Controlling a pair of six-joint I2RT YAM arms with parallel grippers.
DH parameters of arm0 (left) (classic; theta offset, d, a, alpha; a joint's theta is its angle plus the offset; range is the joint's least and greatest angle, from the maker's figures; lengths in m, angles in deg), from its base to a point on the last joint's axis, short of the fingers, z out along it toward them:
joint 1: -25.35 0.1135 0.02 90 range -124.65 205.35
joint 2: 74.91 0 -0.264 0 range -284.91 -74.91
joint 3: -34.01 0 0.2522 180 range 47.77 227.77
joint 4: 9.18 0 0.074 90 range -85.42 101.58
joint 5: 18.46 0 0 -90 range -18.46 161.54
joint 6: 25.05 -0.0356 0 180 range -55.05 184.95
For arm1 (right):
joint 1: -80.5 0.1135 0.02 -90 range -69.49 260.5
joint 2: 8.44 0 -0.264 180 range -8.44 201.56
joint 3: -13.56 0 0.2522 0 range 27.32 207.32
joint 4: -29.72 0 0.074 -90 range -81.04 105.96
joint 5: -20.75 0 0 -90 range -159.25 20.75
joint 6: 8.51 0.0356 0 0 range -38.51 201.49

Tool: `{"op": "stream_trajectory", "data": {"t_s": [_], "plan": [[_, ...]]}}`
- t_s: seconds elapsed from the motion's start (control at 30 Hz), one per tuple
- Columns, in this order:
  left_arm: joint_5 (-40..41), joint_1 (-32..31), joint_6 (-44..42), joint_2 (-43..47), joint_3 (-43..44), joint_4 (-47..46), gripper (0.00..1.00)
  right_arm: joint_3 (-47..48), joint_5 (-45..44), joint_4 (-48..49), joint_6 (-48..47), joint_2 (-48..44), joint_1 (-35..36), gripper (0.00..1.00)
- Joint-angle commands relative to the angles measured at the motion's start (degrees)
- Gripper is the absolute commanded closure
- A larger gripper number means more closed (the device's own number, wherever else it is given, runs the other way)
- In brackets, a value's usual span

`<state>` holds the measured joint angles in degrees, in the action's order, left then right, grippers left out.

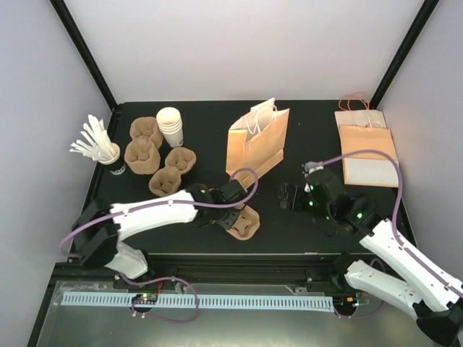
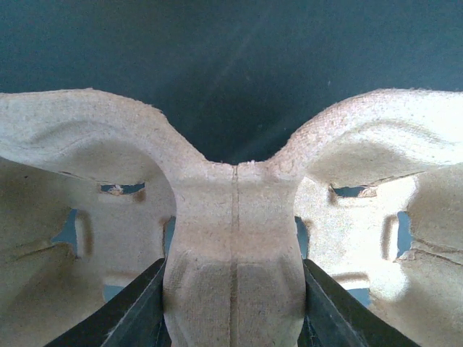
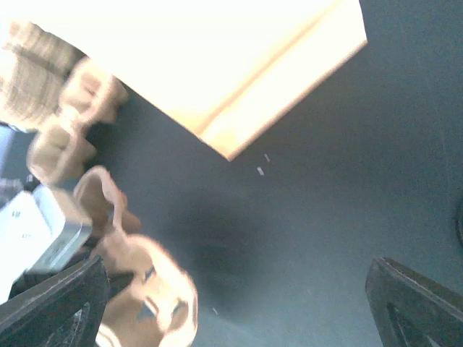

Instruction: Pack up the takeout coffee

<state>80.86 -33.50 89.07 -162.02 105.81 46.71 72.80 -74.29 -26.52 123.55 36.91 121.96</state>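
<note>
Nearest the left wrist lens, a brown moulded-pulp cup carrier (image 2: 235,238) fills the picture. Its narrow middle ridge stands upright inside the left gripper (image 2: 235,322), whose two dark fingers (image 2: 134,311) press on it from 9 and 3 o'clock, so those jaws are clenched on the carrier. A cup well opens on either side of the ridge, each with slots cut in its walls. The black worktop (image 2: 231,50) shows beyond at 12 o'clock.

The takeout coffee cups show in the overhead view, white and stacked, just beyond the pulp carriers at upper left.

Only the overhead view gives the layout. The held carrier is at about 6 o'clock, near the front edge, and the left arm (image 1: 145,210) reaches it from 8 o'clock. Whether it rests on the worktop or is lifted cannot be told. An upright brown paper bag (image 1: 257,141) with white cord handles stands just past centre toward 12 o'clock. A stack of two-cup pulp carriers (image 1: 163,181) and a single two-cup carrier cluster at 10 o'clock, with the stack of plain white paper cups (image 1: 171,124) beyond them. A dark cup (image 1: 108,155) full of white stirrers stands at the 9 o'clock edge, and flat folded brown bags (image 1: 367,152) lie at 2 o'clock.

The right gripper (image 1: 289,195) hovers at 5 o'clock of the upright bag, apart from bag and carrier. Its own blurred wrist view adds that its jaws are released, the fingers (image 3: 51,307) spread to the lower corners with bare worktop between. The bag's lower corner glares at 11 o'clock there.
</note>
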Motion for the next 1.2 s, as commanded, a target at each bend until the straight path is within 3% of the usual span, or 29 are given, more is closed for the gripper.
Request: {"op": "stream_trajectory", "data": {"t_s": [0.0,0.27,0.5,0.87,0.93,1.07,1.17], "plan": [[3.6,1.8,-0.4,12.0,3.7,7.3,0.55,11.6,-0.7,-1.7,-4.3,5.2,-2.3,0.0],[0.5,11.0,-4.1,27.1,7.5,11.2,0.49,32.8,6.5,2.5,-1.3,20.3,-8.3,0.03],[-3.8,19.6,-7.6,29.9,13.4,15.0,0.46,43.8,6.3,13.4,13.2,32.5,-9.0,0.05],[-3.7,23.1,-10.5,31.5,19.6,18.7,0.45,50.9,-0.6,13.1,37.9,44.3,-10.6,0.07],[-3.9,23.3,-10.9,31.7,20.4,18.8,0.44,51.0,-0.9,15.1,38.1,44.9,-10.6,0.17],[-4.0,23.4,-11.6,31.2,22.6,19.6,0.44,49.9,-1.4,16.8,36.0,43.2,-11.0,0.56],[-5.6,23.4,-11.6,30.4,24.2,19.6,0.44,46.3,0.3,16.1,34.0,39.2,-11.4,0.77]]}}
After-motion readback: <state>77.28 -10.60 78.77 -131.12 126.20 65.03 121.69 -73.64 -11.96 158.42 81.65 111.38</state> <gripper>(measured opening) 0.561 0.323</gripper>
